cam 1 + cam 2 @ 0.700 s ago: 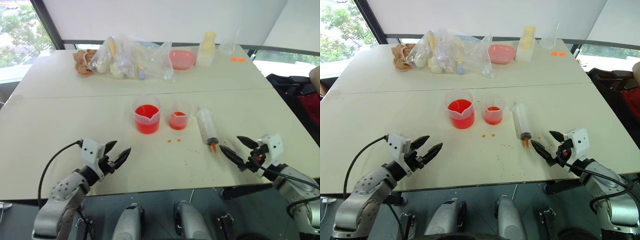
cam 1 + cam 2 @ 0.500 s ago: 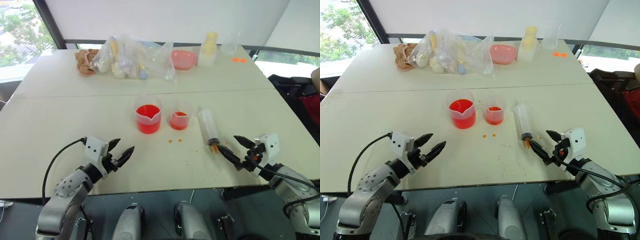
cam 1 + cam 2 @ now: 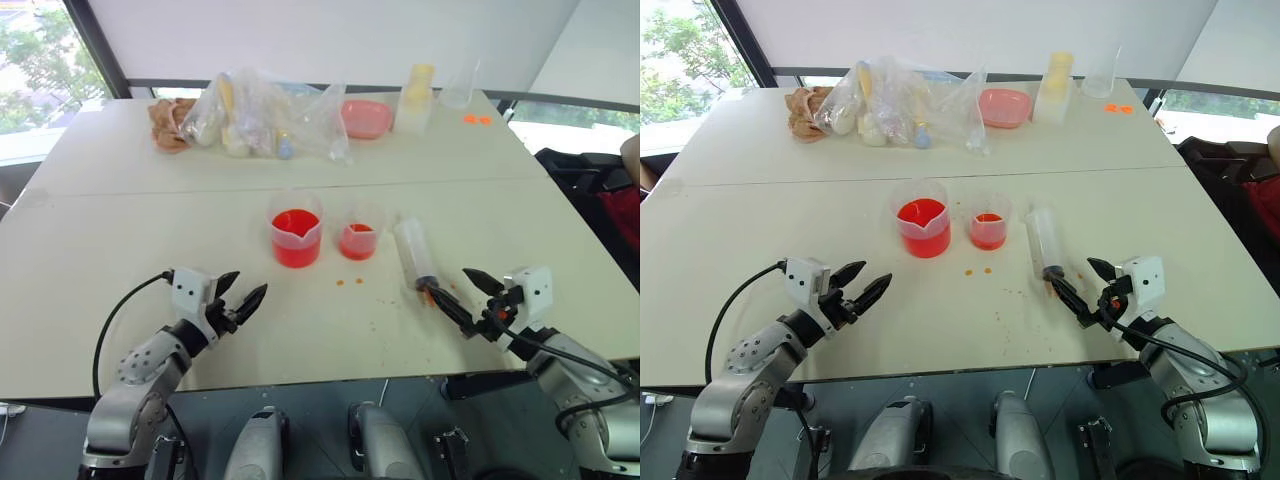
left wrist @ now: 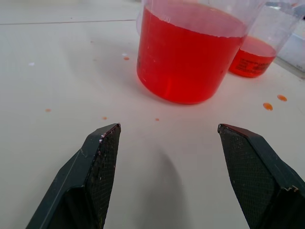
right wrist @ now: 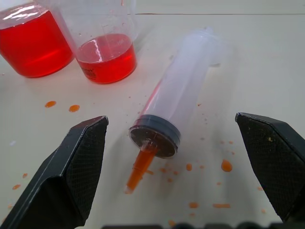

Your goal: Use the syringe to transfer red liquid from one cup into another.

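Gripper on our right gapes wide around the syringe's nozzle end, lying on the bench beside the cups. We judge pickup underway; next, close squarely on its barrel.

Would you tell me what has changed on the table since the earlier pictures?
The open right gripper has closed in on the syringe's orange tip; nothing is gripped yet. The left gripper has hardly moved and stays open. The syringe and both cups of red liquid lie as before.
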`<state>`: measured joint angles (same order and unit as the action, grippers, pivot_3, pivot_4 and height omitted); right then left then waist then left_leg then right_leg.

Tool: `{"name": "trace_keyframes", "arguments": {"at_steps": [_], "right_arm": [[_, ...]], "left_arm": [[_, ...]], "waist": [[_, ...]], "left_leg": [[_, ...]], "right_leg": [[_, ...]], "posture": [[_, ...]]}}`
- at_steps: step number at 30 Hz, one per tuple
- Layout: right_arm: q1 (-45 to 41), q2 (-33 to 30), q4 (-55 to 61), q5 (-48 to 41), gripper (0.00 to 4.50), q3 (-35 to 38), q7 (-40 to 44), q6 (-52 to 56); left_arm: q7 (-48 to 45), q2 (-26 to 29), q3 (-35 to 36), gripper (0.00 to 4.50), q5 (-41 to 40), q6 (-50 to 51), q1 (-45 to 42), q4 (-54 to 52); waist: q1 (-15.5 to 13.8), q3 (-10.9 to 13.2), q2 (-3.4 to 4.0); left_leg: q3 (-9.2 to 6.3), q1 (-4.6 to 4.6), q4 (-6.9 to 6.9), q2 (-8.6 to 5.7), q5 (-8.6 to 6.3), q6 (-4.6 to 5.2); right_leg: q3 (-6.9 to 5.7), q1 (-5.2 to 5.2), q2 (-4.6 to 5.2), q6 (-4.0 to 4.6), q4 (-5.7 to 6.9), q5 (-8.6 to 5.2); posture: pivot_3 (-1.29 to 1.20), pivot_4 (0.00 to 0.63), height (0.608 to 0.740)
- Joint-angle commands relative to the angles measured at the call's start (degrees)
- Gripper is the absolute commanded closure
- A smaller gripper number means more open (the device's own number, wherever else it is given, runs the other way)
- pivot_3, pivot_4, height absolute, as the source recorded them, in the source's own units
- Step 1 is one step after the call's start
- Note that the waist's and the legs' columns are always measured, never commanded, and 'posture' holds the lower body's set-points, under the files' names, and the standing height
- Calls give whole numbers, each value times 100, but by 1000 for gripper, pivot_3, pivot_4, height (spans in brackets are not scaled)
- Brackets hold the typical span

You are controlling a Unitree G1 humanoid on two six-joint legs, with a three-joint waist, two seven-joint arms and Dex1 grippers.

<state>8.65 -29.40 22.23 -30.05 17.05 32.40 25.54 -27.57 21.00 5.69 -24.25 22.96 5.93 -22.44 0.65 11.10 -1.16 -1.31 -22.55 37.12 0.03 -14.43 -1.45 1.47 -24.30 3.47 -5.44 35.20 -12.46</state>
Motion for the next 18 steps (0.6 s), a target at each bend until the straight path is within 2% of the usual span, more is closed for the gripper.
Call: {"name": "trace_keyframes", "arguments": {"at_steps": [1,5,10,13,17,18], "right_arm": [[-30,-75,186,-19,41,98,-83,69],[-263,-257,180,-242,41,331,-177,426],[-1529,-901,111,-1326,41,798,-408,1802],[-2547,-1438,-172,-1813,41,468,-509,3098],[-3920,-1980,-912,-1448,41,-850,-465,4502],[-4284,-1897,-1233,-1429,41,-1010,-519,4840]], "left_arm": [[-52,23,11,1079,-26,-69,-26,-116],[-124,50,10,1079,-70,-28,-44,-135],[-770,823,271,1079,-617,526,-306,-483],[-1526,1735,612,1079,-1388,1157,-551,-805],[-2168,2763,983,1079,-2321,1973,-1132,-801],[-2221,2912,1077,1079,-2548,2130,-1292,-789]], "waist": [[0,0,0],[2,0,0],[12,2,4],[17,7,0],[32,7,1],[28,7,1]], "left_leg": [[0,0,0,0,0,0],[0,0,0,0,0,0],[3,0,2,2,0,0],[-3,-9,0,4,0,0],[-3,-14,-2,3,0,1],[-4,-19,-1,3,0,1]], "right_leg": [[0,0,0,0,0,0],[0,0,0,3,0,2],[1,-4,-2,4,2,3],[-4,-13,-7,25,1,14],[-5,-18,-6,30,-1,14],[-5,-22,-5,30,-1,14]], "posture": [[0,150,740],[0,150,740],[0,150,740],[0,150,740],[0,150,740],[0,150,740]]}}
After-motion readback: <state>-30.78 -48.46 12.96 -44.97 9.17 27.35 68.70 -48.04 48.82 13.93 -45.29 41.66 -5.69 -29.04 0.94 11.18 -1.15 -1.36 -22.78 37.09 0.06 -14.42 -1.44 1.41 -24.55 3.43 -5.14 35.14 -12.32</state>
